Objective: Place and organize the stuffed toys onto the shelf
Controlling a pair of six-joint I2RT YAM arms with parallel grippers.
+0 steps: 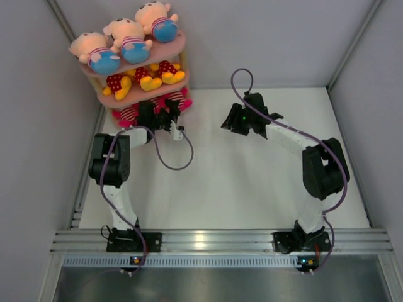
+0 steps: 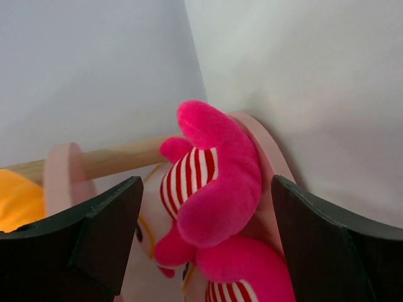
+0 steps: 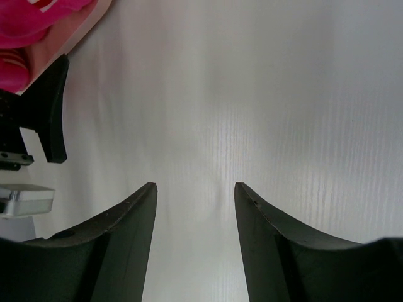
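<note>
The pink shelf (image 1: 178,45) stands at the far left corner. Three peach-faced dolls in blue shorts (image 1: 129,39) lie on its top board. Yellow bears in red polka dots (image 1: 143,79) lie on the middle board. Pink dolls in red-white stripes (image 1: 129,114) lie on the bottom board. My left gripper (image 1: 165,119) is open at the bottom tier. In the left wrist view its jaws (image 2: 206,182) stand wide on either side of a pink striped doll (image 2: 217,189) lying on the pink board (image 2: 267,157), with gaps on both sides. My right gripper (image 1: 233,123) is open and empty over the white table, as the right wrist view (image 3: 195,185) shows.
Grey walls close in the table on the left, back and right. A wooden shelf post (image 2: 107,160) runs behind the doll. In the right wrist view, the left gripper's finger (image 3: 49,107) and a pink doll (image 3: 38,19) show at the left edge.
</note>
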